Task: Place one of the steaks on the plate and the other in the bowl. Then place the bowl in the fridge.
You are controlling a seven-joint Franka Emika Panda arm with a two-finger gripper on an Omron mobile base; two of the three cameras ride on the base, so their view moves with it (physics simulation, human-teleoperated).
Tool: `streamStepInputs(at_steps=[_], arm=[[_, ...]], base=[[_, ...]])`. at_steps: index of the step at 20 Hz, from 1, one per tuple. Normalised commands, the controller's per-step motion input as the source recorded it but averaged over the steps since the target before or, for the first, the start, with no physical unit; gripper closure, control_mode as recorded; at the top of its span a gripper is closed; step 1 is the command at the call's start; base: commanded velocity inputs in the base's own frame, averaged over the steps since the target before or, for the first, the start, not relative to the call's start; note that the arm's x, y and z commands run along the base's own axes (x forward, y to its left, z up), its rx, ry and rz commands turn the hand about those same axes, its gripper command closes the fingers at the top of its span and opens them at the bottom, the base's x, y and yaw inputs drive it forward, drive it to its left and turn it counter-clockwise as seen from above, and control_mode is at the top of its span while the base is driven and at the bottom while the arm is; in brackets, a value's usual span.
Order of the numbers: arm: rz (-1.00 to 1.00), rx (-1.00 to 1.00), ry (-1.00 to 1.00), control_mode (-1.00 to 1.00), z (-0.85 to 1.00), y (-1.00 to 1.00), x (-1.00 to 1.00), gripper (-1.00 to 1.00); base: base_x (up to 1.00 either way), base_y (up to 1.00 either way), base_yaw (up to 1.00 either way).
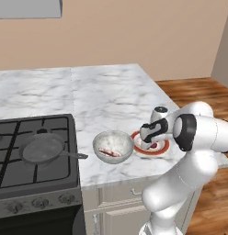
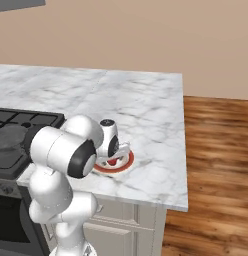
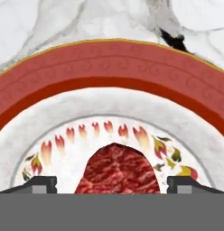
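The end effector hangs released, fingers spread either side of the marbled steak on the red-rimmed plate. At nine o'clock, the speckled bowl holds the other steak on the marble counter.

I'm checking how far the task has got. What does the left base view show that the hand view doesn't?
Left base view alone: the bowl on the counter with a steak inside, and a frying pan on the stove. Hand view alone: the plate's flame pattern and the open gripper straddling the other steak. Both: the red-rimmed plate holding that steak.
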Motion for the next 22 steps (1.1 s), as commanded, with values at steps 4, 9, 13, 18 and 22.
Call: streamStepInputs(at_steps=[4,9,13,18,22], arm=[[0.00,-0.02,0.02,-1.00,0.78,-0.07,-0.13,-1.00],[-0.09,0.07,0.04,-1.00,0.98,-0.08,-0.40,-1.00],[-0.29,0.20,0.13,-1.00,0.98,-0.06,-0.76,-1.00],[-0.51,0.12,0.00,-1.00,0.49,0.34,-0.89,-1.00],[-0.62,-0.10,0.00,-1.00,0.24,0.21,-0.42,-1.00]], base=[[0.00,0.00,0.00],[0.00,0.00,0.00],[0.00,0.00,0.00],[0.00,0.00,0.00],[0.00,0.00,0.00]])
